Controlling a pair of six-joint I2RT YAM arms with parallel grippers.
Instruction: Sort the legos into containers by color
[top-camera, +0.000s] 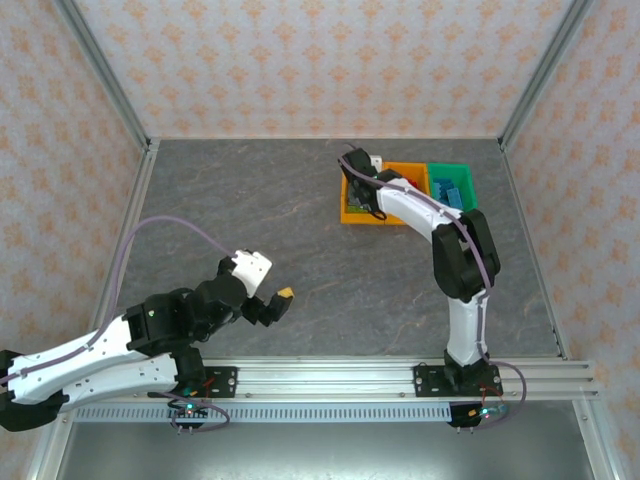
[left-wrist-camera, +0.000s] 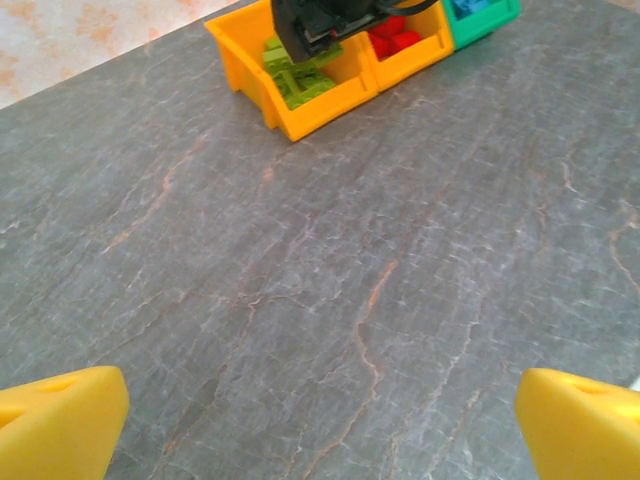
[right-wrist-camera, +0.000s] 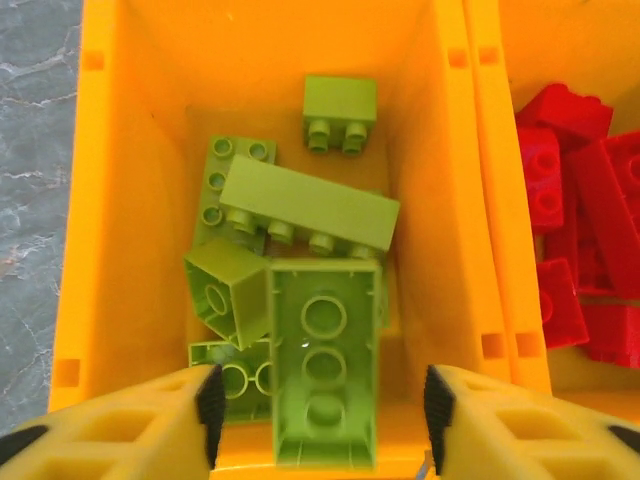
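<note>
Your right jaws hung released over the lime legos (right-wrist-camera: 305, 210), frame centre: probably light, rigid, slick, best pinched across flat sides.

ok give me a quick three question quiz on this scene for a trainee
1. True or false: the right gripper hangs over the bin of red legos.
2. Which colour of legos lies in the green bin? A red, B blue, C lime green.
3. Fill in: the left gripper is ____ and holds nothing.
Key: 1 false, it is over the orange bin of lime green legos; 2 B; 3 open.
</note>
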